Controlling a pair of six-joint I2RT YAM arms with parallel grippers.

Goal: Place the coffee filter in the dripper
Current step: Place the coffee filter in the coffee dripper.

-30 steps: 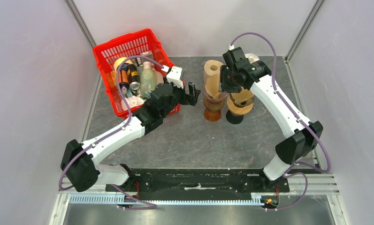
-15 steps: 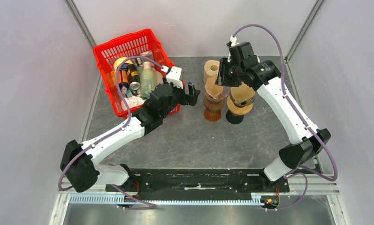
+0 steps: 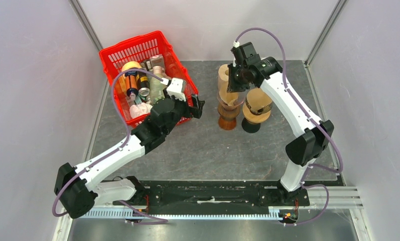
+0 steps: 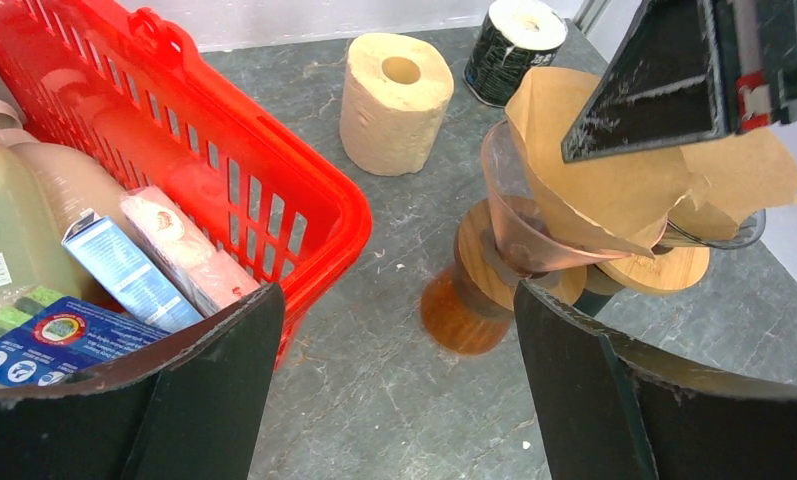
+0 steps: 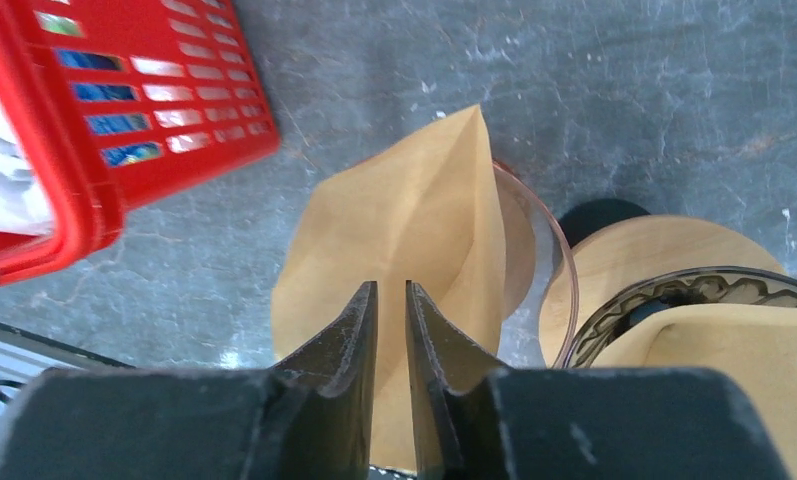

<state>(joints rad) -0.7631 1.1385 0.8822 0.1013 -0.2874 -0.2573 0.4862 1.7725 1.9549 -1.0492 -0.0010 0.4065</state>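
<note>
A red basket of bottles, cans and boxes sits in the far-left corner of the desk. The left arm runs from its base at the near edge diagonally toward that corner, forearm low and nearly straight. The left gripper hangs just past the basket's near-right corner, with its fingers spread wide and holding nothing.

Toward the middle of the far edge stands a paper roll. In front of it is the dripper, a glass cone on a wooden stand. The coffee filter sits in that cone, tilted, and much of the brown paper rises above the glass rim.

The right gripper points down at a slant over it, its fingers narrowed to a slit. They seem to pinch the filter's upper edge, though the contact itself is hard to see.

Just right of the dripper and touching it is a second dripper with its own filter inside. The right arm climbs from the near-right part of the desk, bends at an elbow near the right edge, then reaches back and inward to the far middle.
</note>
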